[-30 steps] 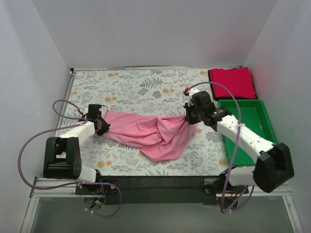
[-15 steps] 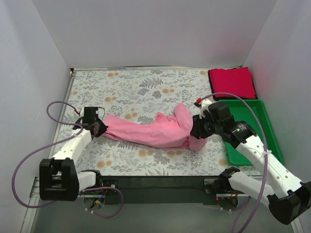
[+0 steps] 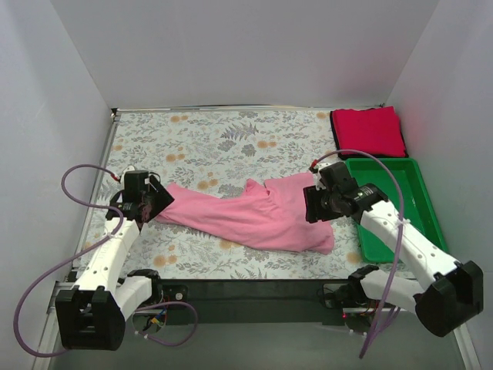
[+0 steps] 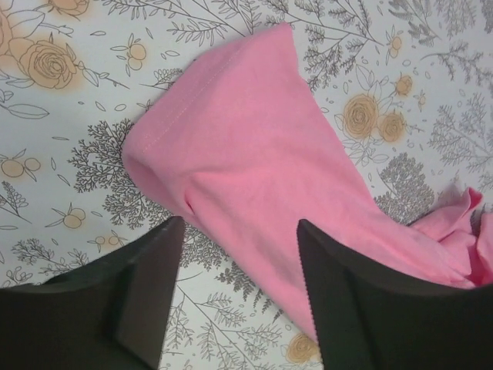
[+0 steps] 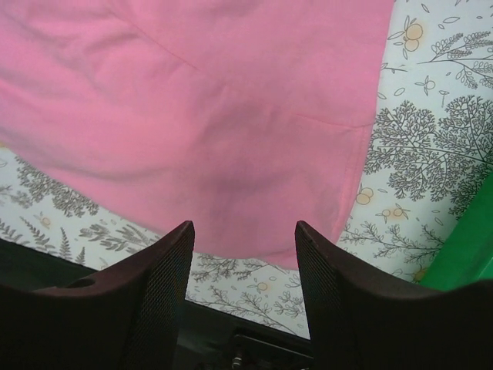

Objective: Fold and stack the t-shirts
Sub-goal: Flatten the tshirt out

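Fingers (image 4: 146, 301) of my left gripper (image 4: 239, 231) and right gripper (image 5: 244, 231) stand wide, empty; pink shirt (image 3: 254, 220) lies spread; folding it needs fresh corner grips.

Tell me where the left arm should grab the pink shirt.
I'd pinch the pink shirt at its narrow left end, near the stitched hem, coming down with the left gripper. That end lies rolled into a raised fold on the tablecloth, so open jaws should straddle it.

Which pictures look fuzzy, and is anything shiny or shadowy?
Left wrist view: the left tool is very dark, the pink shirt sharp. Right wrist view: the right tool is dark too, the tablecloth crisp. Top view: even light, soft shadows, no glare.
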